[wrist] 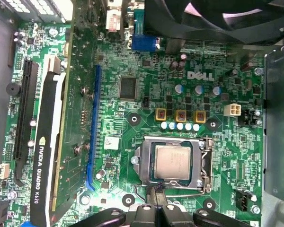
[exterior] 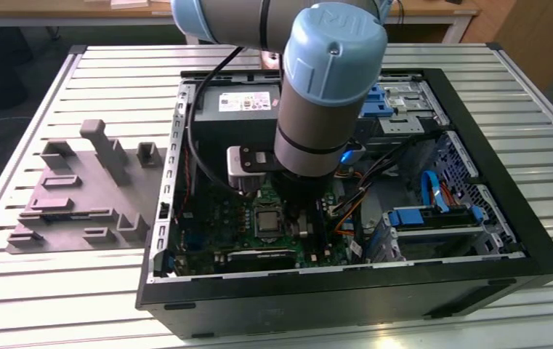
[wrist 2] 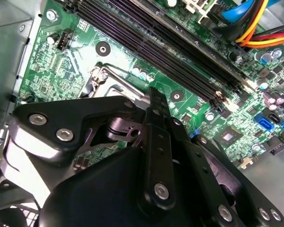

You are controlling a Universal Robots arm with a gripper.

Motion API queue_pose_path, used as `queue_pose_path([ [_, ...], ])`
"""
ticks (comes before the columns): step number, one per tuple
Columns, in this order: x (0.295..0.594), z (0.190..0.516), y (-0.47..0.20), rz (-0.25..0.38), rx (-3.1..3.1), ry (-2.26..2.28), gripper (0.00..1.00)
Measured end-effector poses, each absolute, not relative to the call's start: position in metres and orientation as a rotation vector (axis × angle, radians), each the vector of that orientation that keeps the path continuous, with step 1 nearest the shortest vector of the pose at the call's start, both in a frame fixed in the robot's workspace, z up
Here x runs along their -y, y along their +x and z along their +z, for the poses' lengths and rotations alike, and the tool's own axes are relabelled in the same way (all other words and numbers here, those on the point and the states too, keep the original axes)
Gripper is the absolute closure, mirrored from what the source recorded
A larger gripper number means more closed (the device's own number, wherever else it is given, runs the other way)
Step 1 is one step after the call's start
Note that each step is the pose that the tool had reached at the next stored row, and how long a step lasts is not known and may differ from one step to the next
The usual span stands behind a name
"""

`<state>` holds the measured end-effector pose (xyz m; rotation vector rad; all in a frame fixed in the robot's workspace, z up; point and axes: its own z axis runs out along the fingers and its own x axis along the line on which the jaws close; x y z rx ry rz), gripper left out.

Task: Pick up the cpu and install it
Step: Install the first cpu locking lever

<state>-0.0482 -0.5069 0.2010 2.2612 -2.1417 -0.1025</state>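
Observation:
The cpu, a small silvery square with a pale rim, lies flat in the motherboard socket, ringed by the silver socket frame. My gripper hovers just beside the socket's edge, its two black fingers pressed together with nothing between them. In the second wrist view the gripper points its joined tips at the socket frame from just above the green board. In the exterior view the arm reaches down into the open black computer case, and the socket shows just beside it.
A graphics card stands along one side of the board and memory slots along another. A black fan and bundled cables sit close by. A grey plastic fixture rests on the slatted table at the exterior view's left.

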Motion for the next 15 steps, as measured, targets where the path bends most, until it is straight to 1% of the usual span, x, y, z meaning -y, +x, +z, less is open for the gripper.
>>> queue_pose_path([
  [15, 0.5072, 0.1942, -0.0485, -0.098, 2.125, 2.28, 0.89],
])
